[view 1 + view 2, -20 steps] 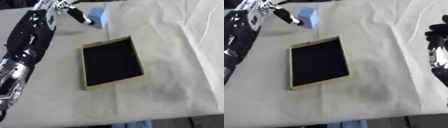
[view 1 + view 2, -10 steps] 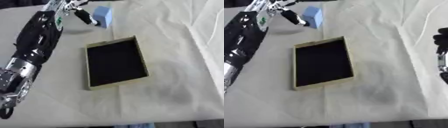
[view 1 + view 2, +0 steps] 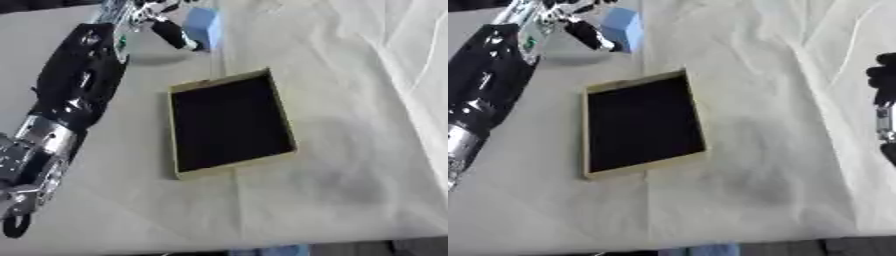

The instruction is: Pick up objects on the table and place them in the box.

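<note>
Black and silver arm (image 3: 74,100) runs up the left side of the table from the lower left corner to the far edge, where the left hand (image 3: 144,15) sits right beside a light blue block (image 3: 203,26). One dark finger (image 3: 175,36) points down and to the right along the near face of the block and looks to be touching it, but the rest of the hand is blurred against the top edge, so I cannot tell whether the fingers are wrapped round the block or only lie against it. The block stands on the cloth at the far side, just beyond the far left corner of the box and clear of it. To the right of the arm, near the middle of the table, lies the box (image 3: 178,132), a shallow tan tray with a black inside, turned a little askew, with nothing visible in it. A pale wrinkled cloth (image 3: 350,150) covers the whole table. At the right edge of the right eye view part of the right hand (image 3: 884,105) shows, dark, well apart from the box and touching none of the things; its fingers cannot be made out.
</note>
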You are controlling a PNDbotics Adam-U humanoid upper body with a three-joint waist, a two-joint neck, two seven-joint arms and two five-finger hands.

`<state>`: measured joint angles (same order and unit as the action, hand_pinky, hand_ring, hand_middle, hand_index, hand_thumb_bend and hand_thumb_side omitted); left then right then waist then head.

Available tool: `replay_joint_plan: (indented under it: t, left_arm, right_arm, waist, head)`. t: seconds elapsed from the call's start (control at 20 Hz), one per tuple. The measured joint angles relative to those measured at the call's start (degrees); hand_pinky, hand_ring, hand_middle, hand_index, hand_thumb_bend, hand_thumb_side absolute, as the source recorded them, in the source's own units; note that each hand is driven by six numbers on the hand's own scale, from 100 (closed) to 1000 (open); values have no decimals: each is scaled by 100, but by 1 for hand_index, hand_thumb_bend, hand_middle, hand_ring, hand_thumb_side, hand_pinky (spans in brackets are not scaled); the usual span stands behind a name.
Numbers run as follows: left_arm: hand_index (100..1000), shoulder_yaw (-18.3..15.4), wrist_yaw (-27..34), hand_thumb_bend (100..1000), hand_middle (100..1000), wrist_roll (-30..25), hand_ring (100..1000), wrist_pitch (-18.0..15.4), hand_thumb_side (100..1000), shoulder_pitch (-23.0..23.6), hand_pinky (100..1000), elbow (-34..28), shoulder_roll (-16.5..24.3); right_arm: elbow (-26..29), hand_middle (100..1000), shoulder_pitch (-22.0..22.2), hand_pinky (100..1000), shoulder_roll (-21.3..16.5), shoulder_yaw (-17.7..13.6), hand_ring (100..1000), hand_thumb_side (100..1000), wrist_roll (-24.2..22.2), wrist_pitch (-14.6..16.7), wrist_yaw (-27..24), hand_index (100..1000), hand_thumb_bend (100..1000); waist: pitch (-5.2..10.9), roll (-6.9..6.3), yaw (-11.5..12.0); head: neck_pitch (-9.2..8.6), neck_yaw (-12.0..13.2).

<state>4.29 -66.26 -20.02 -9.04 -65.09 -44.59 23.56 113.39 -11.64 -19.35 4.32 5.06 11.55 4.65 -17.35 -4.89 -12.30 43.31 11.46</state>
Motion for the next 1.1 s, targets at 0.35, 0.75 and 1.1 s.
replay_joint_plan:
  t: [0.35,0.75,1.1]
  left_arm:
    - [947,-19,-150,526,847,71,865,24,487,0,928,3,-1]
    - [959,-35,-277,502,887,192,916,0,470,1,968,28,-3]
    - [965,-34,-327,488,914,185,935,-105,458,1,988,32,-6]
  right_arm:
    - [0,696,-44,707,9,1,710,476,-11,-5,0,893,100]
    - [0,696,-46,708,43,1,710,476,-29,-13,0,894,100]
    - [0,695,-48,709,44,1,710,477,-37,-10,0,894,100]
  waist:
    - [-37,-6,-18]
    - [-65,-23,-36]
    - [-65,-31,-35]
  head:
    - [3,0]
    - [7,-1]
    - [49,-4]
